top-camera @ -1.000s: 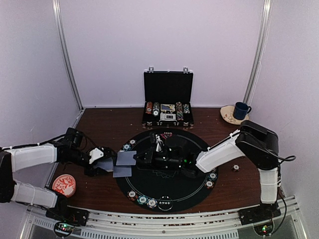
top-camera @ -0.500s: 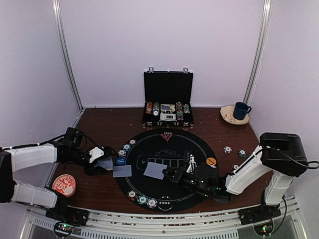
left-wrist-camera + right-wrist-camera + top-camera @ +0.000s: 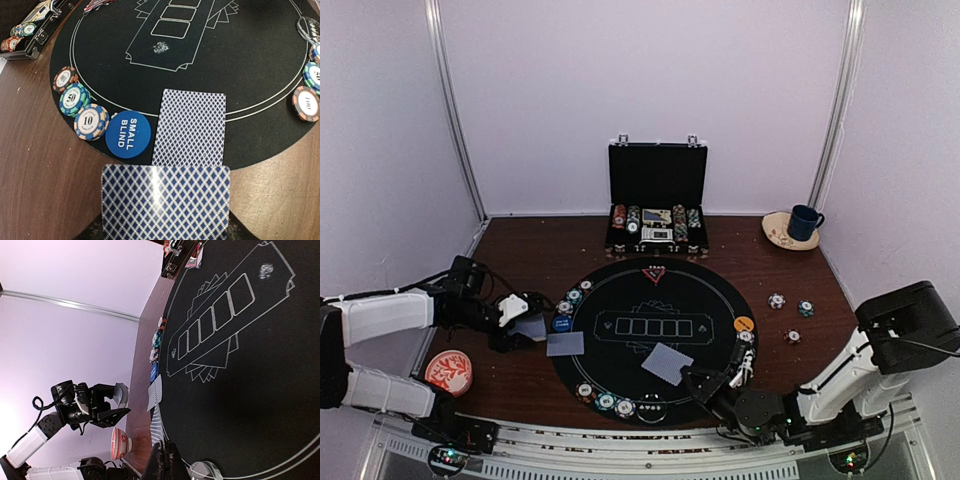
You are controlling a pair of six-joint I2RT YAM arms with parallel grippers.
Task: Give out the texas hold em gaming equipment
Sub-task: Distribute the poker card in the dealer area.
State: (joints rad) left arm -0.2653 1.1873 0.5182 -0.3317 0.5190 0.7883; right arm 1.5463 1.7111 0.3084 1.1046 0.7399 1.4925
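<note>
- The right gripper [image 3: 694, 377] lies low at the near edge of the round black felt mat [image 3: 710, 298]. Its two fingers are pressed together with the edge of a playing card between them.
- This single blue diamond-backed playing card [image 3: 667, 362] is held face down above the mat.
- A short row of small striped-edge poker chips [image 3: 606, 400] follows the mat's near-left rim.
- A red-and-white patterned round dish [image 3: 449, 371] sits on the brown wooden table [image 3: 520, 250] at the near left.
- The left gripper [image 3: 527, 327] hangs by the mat's left edge, clamped on a flat pack of the same blue-backed cards [image 3: 165, 202].
- Just ahead of that pack, a second face-down card [image 3: 190, 127] lies at the mat's left rim.
- Close beside this card is a blue round button disc marked SMALL BLIND [image 3: 127, 137], with three more striped chips [image 3: 91, 121] curving away along the rim.
- An orange button disc [image 3: 744, 324] rests at the mat's right rim, and three loose chips [image 3: 777, 300] lie on the wood beyond it.
- A red triangle marker [image 3: 655, 271] sits at the far rim.
- An open black briefcase [image 3: 657, 180] with rows of chips stands at the back.
- A dark blue mug [image 3: 806, 221] stands on a pale saucer [image 3: 775, 230] in the far right corner.
</note>
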